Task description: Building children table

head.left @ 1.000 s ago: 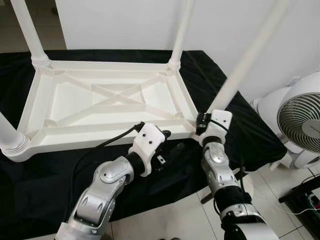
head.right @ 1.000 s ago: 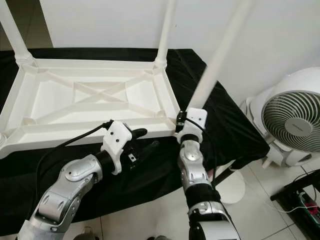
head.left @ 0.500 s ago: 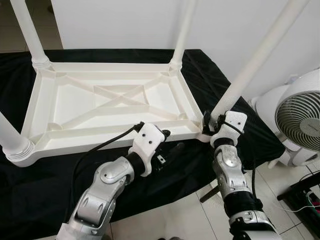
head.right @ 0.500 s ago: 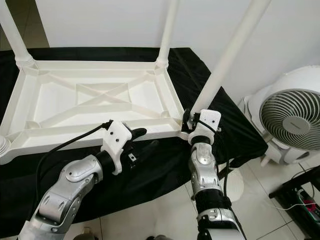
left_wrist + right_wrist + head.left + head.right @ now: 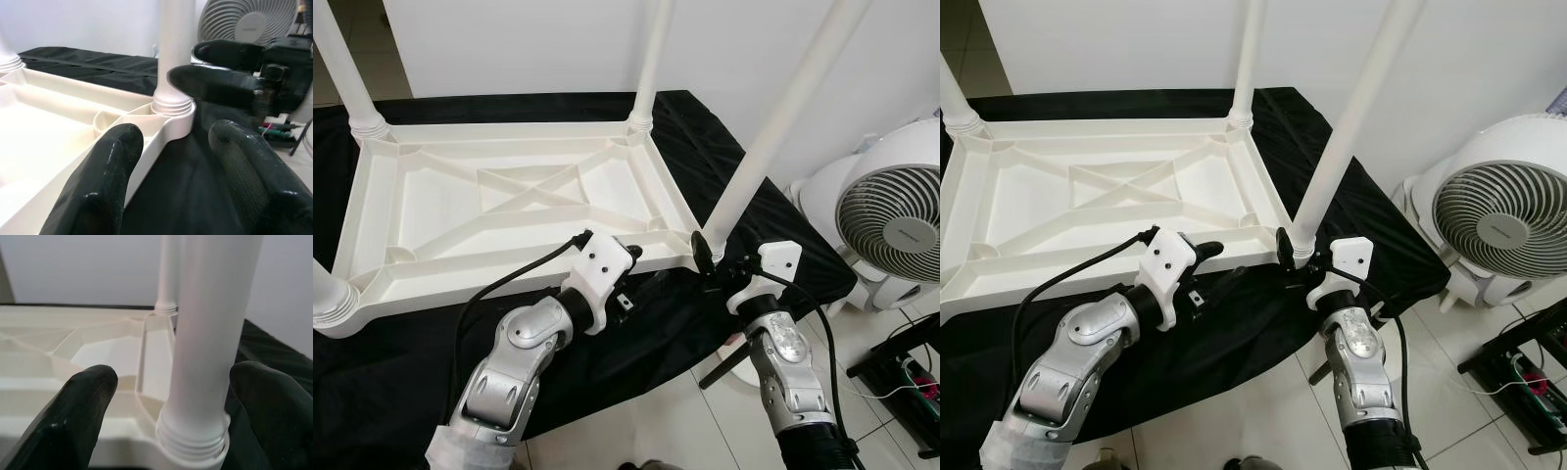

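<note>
Since a second ago the right gripper (image 5: 161,421) has let go of the leg (image 5: 773,127) and backed off from the near right corner of the tabletop (image 5: 509,196); then it was clamped on the leg's base while the leg leaned outward. Now its two black, matte, rounded fingers (image 5: 73,416) stand spread, one on each side of the leg's threaded base, not touching it. That leg stands in its corner socket, leaning slightly away from the tabletop. The left gripper (image 5: 176,171) has stayed by the tabletop's near rim, just left of that corner, its thick black fingers (image 5: 107,176) apart and nothing between them.

Smooth white plastic, the tabletop lies upside down, a rectangular tray shape with raised ribs crossing in an X. Round tapered legs rise from its other corners: one at the far right (image 5: 651,59), one at the far left (image 5: 342,69), one at the near left (image 5: 328,289), each with a ridged collar at the base. Under the tabletop lies a black cloth (image 5: 754,225), soft and creased. Right of it, on the tiled floor, stands a round white fan (image 5: 891,220) with a wire grille.
</note>
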Controlling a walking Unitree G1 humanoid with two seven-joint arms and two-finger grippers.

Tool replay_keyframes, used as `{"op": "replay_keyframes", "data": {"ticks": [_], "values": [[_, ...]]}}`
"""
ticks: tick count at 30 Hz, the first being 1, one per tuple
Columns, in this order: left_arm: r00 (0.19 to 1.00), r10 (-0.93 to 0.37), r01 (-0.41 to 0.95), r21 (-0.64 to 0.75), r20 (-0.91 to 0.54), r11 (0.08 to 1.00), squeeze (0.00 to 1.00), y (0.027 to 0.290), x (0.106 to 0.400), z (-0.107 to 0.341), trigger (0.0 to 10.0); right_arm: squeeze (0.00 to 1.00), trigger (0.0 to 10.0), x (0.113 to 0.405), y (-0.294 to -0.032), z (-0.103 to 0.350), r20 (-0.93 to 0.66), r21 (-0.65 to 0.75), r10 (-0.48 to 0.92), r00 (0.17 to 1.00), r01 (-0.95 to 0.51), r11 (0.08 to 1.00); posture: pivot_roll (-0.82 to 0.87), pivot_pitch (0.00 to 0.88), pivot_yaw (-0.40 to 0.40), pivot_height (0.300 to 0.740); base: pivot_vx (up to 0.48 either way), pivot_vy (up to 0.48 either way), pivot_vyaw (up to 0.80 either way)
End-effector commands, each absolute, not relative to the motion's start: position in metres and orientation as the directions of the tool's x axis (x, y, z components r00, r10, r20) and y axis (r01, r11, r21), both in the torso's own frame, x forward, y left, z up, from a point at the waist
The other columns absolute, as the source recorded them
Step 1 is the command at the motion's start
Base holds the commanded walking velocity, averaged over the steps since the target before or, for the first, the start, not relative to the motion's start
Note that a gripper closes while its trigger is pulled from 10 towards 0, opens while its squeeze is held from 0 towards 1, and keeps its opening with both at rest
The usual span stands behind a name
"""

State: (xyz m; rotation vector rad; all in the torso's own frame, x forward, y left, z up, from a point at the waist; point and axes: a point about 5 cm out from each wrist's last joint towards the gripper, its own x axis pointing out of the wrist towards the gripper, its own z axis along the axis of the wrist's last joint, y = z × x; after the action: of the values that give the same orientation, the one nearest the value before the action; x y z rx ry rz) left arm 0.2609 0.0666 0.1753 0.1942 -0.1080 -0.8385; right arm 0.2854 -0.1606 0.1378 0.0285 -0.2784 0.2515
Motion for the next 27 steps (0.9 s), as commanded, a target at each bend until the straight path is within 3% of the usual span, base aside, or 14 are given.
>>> {"op": "replay_keyframes", "data": {"ticks": [1,17,23,27], "values": [[0.758,-0.652,0.628,0.233,0.032,0.742,0.0,0.07,0.274,0.175,10.0,0.0,10.0,0.266,-0.166,0.124,0.208,-0.016,0.284,0.936,-0.287,0.958,0.04,0.095,-0.104,0.74,0.0,0.0,0.0],[0.814,-0.553,0.569,0.431,-0.177,0.7,0.0,0.093,0.321,0.159,10.0,0.0,10.0,0.237,-0.169,0.114,0.14,-0.016,0.344,0.929,-0.345,0.938,0.01,0.099,-0.06,0.74,0.0,0.0,0.0],[0.774,-0.597,0.622,0.437,-0.213,0.65,0.0,0.101,0.32,0.161,10.0,0.0,10.0,0.236,-0.171,0.117,0.15,-0.016,0.335,0.93,-0.336,0.942,0.01,0.097,-0.049,0.74,0.0,0.0,0.0],[0.671,-0.705,0.717,0.439,-0.228,0.541,0.0,0.105,0.31,0.163,10.0,0.0,10.0,0.238,-0.173,0.118,0.153,-0.017,0.332,0.931,-0.334,0.942,0.02,0.093,-0.041,0.74,0.0,0.0,0.0]]}}
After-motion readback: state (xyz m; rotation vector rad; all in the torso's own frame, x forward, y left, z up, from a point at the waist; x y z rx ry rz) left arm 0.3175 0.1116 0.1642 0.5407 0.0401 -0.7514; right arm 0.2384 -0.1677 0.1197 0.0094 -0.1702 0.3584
